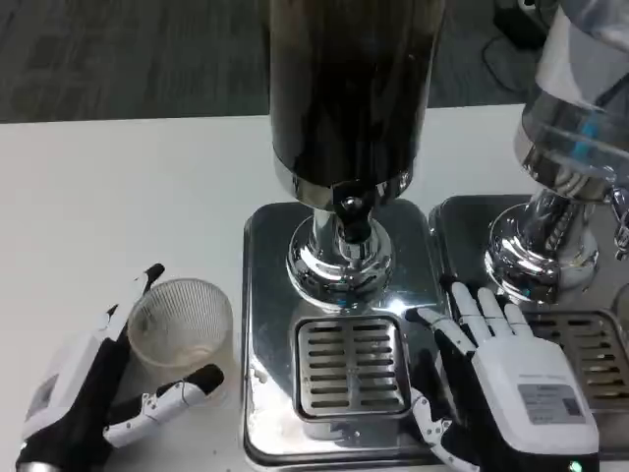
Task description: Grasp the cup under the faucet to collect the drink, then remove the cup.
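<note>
Clear ribbed cup (181, 321) stands upright, mouth up, on the white table (108, 197), just off the left edge of the dispenser's chrome base (265, 295). It is not under the faucet (349, 206); the faucet hangs over the slotted drip grate (352, 366), and the cup sits to the left of that grate, with the raised rim of the base between them. Cup looks empty, though the plastic is hazy and I cannot be sure. Left hand (93, 393) lies low and to the left of the cup, fingers spread apart: one finger (147, 280) reaches up along the cup's left side, another (182, 388) curls below its near side. The cup sits between them, but I cannot tell whether either actually touches; nothing is gripped yet. Right hand (501, 364) rests flat, fingers extended and holding nothing, on the seam between this base and the neighbouring dispenser's tray (462, 221), right of the grate. Left hand is plainly the nearer one. Judgement: the coming move turns on a short rightward carry, cup lifted over the base rim onto the grate beneath the faucet, kept upright throughout. The dark drink column (349, 79) stands directly above.
</note>
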Robot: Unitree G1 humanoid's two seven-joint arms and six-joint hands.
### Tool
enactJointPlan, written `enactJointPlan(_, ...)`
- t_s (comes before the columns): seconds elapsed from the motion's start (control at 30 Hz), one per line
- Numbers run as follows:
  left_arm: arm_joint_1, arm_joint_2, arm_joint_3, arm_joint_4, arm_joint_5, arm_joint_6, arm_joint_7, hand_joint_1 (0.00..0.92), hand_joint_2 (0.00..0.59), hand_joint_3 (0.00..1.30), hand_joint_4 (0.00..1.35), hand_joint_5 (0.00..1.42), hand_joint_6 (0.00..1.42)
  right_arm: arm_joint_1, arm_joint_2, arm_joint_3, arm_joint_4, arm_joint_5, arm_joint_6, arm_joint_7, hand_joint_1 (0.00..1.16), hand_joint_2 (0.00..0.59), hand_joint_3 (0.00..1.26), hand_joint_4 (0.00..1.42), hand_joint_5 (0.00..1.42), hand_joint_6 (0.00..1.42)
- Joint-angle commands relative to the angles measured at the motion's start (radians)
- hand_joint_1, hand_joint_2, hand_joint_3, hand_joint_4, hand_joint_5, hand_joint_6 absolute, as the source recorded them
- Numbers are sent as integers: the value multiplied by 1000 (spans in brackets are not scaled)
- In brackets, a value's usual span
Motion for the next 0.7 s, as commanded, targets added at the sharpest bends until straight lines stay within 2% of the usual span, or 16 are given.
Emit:
enactJointPlan(0.03,-31,-12,-33,31,11,-19,-6,186,31,0,0,132,45,6,6,-2,7,9,12,-18,506,560,274,12,0,39)
enactJointPlan(0.43,-69,-11,-67,76,18,-26,0,294,67,0,0,218,114,3,14,1,7,12,14,-10,509,560,307,22,0,72)
enactJointPlan(0.6,-69,-10,-73,75,37,-40,61,457,111,116,160,365,274,2,15,-1,6,19,17,-5,510,560,313,22,0,96)
enactJointPlan(0.7,-64,-8,-79,67,57,-46,118,470,119,156,207,405,295,2,14,-3,7,22,17,-6,510,560,315,22,0,100)
